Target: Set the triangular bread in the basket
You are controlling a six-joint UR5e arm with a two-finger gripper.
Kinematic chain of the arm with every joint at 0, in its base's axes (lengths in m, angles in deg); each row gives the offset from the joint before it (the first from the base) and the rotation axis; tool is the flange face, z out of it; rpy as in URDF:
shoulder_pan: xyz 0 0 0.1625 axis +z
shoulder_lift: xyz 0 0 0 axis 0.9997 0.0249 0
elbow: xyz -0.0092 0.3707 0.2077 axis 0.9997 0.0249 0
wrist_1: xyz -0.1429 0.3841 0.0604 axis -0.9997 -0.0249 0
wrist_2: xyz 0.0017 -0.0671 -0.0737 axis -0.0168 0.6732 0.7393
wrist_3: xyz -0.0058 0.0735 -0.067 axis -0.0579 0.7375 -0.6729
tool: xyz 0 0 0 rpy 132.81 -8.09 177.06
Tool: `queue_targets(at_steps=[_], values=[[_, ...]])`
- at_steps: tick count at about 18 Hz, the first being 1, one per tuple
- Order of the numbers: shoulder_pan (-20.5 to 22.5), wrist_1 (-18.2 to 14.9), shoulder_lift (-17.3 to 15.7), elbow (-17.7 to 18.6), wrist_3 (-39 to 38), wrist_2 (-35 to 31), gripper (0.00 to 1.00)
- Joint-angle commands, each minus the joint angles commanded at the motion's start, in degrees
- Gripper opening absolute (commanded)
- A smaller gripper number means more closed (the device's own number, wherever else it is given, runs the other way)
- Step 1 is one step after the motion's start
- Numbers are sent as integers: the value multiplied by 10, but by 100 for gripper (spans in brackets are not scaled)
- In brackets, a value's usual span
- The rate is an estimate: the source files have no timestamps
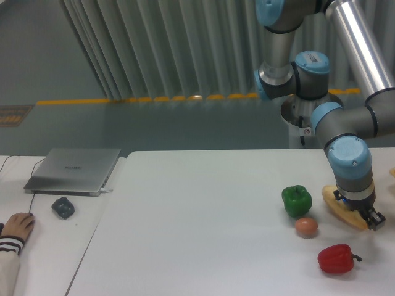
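The triangular bread point(334, 205), a golden-tan wedge, is at the table's right side, just right of the green pepper. My gripper point(361, 215) comes down from above over its right end and is partly closed. The fingers hide that end. The bread's left tip sticks out toward the pepper and looks a little raised off the table. No basket is clearly in view. Only a thin tan sliver point(392, 173) shows at the right frame edge, and I cannot tell what it is.
A green pepper point(296, 200), a small brownish egg point(306, 227) and a red pepper point(336, 259) lie close around the bread. On the side table to the left are a laptop point(74, 169), a mouse point(63, 207) and a person's hand point(17, 227).
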Motion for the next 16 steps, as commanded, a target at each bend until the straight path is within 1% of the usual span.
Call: queue_targets(at_steps=[2, 4, 5, 6, 7, 8, 9, 10, 11, 14, 16], values=[[0, -1, 2, 0, -1, -1, 34], [0, -1, 1, -1, -2, 0, 36], [1, -1, 1, -3, -2, 3, 39], [3, -4, -1, -9, -2, 7, 44], [4, -11, -3, -16, -1, 16, 60], [5, -19, -5, -25, -2, 32, 64], [7, -26, -8, -32, 0, 46, 73], [11, -29, -10, -35, 0, 54, 89], [13, -30, -13, -40, 0, 63, 97], [14, -32, -21, -40, 8, 83, 99], [12, -33, -29, -41, 80, 84, 100]])
